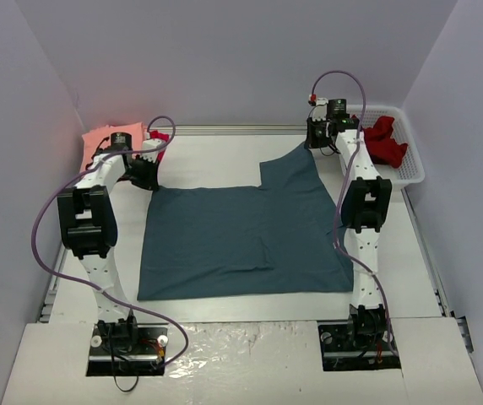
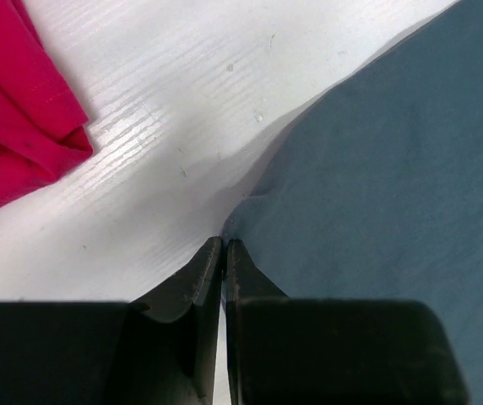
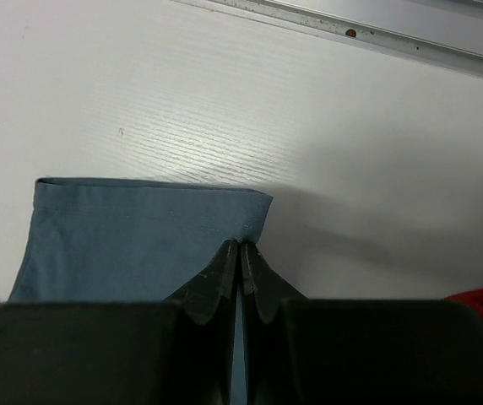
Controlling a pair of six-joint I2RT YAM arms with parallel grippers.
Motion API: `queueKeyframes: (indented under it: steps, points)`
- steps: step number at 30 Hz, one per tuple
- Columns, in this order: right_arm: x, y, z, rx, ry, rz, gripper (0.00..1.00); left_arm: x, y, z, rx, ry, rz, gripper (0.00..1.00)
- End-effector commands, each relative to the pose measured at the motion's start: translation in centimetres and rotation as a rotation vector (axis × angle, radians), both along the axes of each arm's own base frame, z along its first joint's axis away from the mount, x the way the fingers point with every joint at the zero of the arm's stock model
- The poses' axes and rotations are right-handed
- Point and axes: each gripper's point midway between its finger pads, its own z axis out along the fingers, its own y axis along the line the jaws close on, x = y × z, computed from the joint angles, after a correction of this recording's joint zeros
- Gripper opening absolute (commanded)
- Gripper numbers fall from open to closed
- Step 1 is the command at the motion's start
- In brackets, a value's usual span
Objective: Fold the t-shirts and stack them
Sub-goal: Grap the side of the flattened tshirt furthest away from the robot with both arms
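Note:
A large slate-blue t-shirt [image 1: 241, 232] lies spread flat on the table. My left gripper [image 1: 150, 179] is at its far left corner, jaws shut and pinching the cloth's edge [image 2: 225, 245], which puckers at the tips. My right gripper [image 1: 316, 142] is at the far right sleeve, shut on the sleeve's hem [image 3: 240, 246] near its corner. A salmon-pink t-shirt [image 1: 106, 139] lies at the far left, with a crimson t-shirt [image 1: 159, 135] [image 2: 13, 110] beside it. A dark red t-shirt [image 1: 385, 143] sits crumpled in the basket.
The white lattice basket [image 1: 410, 169] stands at the far right, just right of my right arm. A metal rail [image 3: 377, 29] runs along the table's far edge. White walls close in the table on three sides.

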Motion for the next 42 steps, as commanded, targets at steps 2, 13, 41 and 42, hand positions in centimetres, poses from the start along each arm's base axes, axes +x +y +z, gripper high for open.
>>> queueKeyframes:
  steps: [2,13,41,42]
  points:
    - [-0.7,-0.8,4.8,-0.020,-0.065,0.000,0.00,0.2,-0.2,3.0,-0.025,-0.050,-0.002,0.02]
    - [-2.4,-1.9,5.9,-0.077,-0.050,-0.010,0.00,-0.9,-0.3,3.9,-0.039,-0.033,-0.051,0.02]
    - [-10.2,-2.1,10.7,-0.061,0.018,0.032,0.00,-4.4,0.8,5.6,-0.067,-0.041,-0.103,0.02]
    - [-10.7,-2.3,11.0,-0.065,0.018,0.031,0.00,-4.6,0.9,5.4,-0.069,-0.036,-0.102,0.02]
